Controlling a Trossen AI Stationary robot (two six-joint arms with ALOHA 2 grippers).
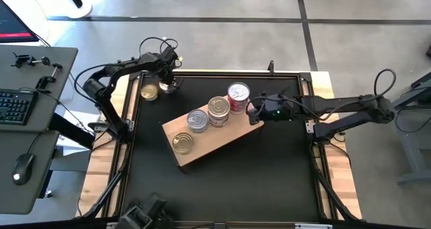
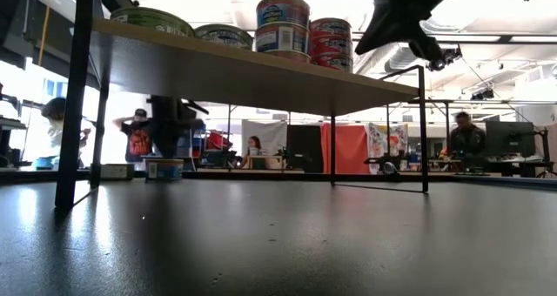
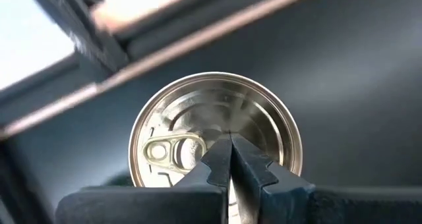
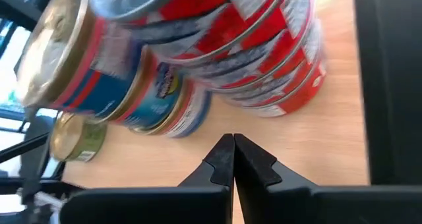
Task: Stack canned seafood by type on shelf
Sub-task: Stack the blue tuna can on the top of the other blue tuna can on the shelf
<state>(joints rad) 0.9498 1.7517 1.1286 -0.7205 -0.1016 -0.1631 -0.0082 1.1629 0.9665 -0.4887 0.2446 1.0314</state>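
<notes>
High view: wooden shelf lay slantwise on the black table, carrying four stacks of tins. Right gripper hung at the shelf's end, just beside the red stack, jaws pressed together. Left gripper sat over a silver tin, with a gold tin beside.

Low view: tins lined the shelf top.

Left wrist view: jaws pressed together, silver tin just beyond the tips.

Right wrist view: jaws shut, empty, red stack just ahead.
</notes>
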